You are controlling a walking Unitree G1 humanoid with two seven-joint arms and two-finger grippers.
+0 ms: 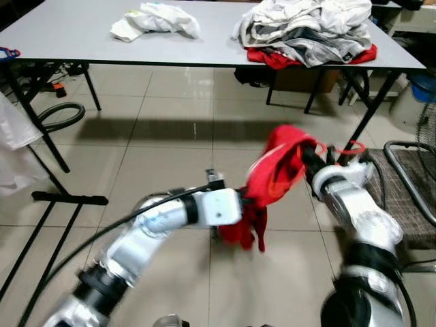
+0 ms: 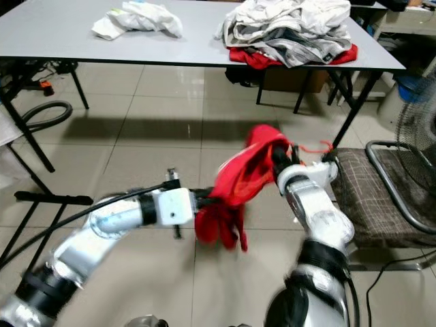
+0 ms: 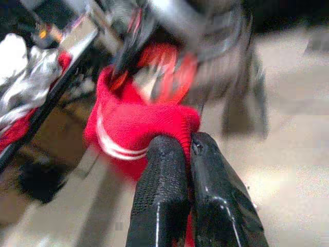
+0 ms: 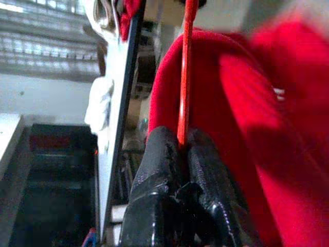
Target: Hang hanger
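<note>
Two grippers: left gripper (image 3: 177, 149) pinched the red shirt (image 1: 276, 174); right gripper (image 4: 180, 146) squeezed the hanger (image 4: 185, 72).
Risk: shirt could slip off if tugged.

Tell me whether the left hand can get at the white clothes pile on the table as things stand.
Probably not: the left hand is shut on the red garment, and the white clothes pile lies far across the table.

A laundry or utility room. A grey folding table (image 1: 82, 34) carries piled clothes (image 1: 310, 30). Beige tiled floor (image 1: 170, 136), a chair (image 1: 409, 184) and a fan (image 1: 426, 116) surround it.
</note>
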